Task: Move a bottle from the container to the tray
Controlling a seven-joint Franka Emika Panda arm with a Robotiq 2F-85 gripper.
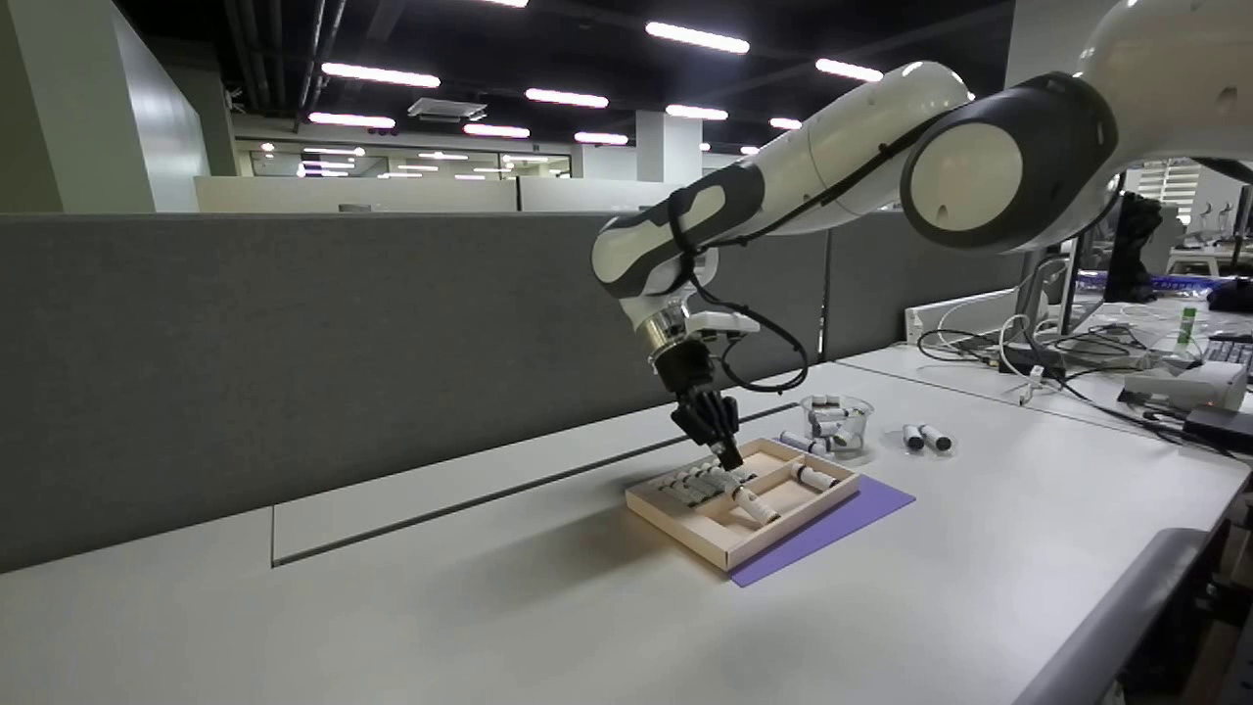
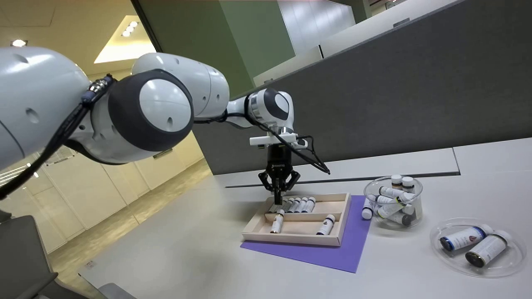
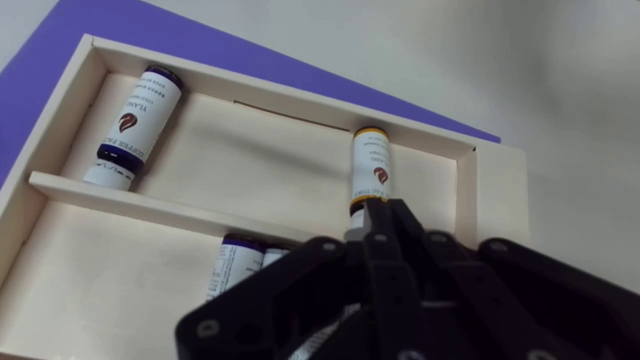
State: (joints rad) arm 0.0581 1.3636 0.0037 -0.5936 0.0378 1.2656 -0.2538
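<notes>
Probably placing, near its end: gripper (image 2: 277, 202) clenched, nothing visible between its fingers (image 3: 378, 220), just beside the cap (image 3: 357, 221) of a bottle (image 3: 371, 162) in the tray (image 3: 265, 160) (flat or propped on the divider (image 3: 150, 207), can't tell). Next likely wants straightening it or lifting clear.

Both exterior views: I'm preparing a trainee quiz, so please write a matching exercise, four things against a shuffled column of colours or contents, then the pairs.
1. container
2. tray
3. mat
4. dish

A. purple
B. clear, shallow, two bottles lying in it
C. tan, split into compartments
D. clear, deep, several bottles piled inside

Pairs: 1-D; 2-C; 3-A; 4-B
</notes>
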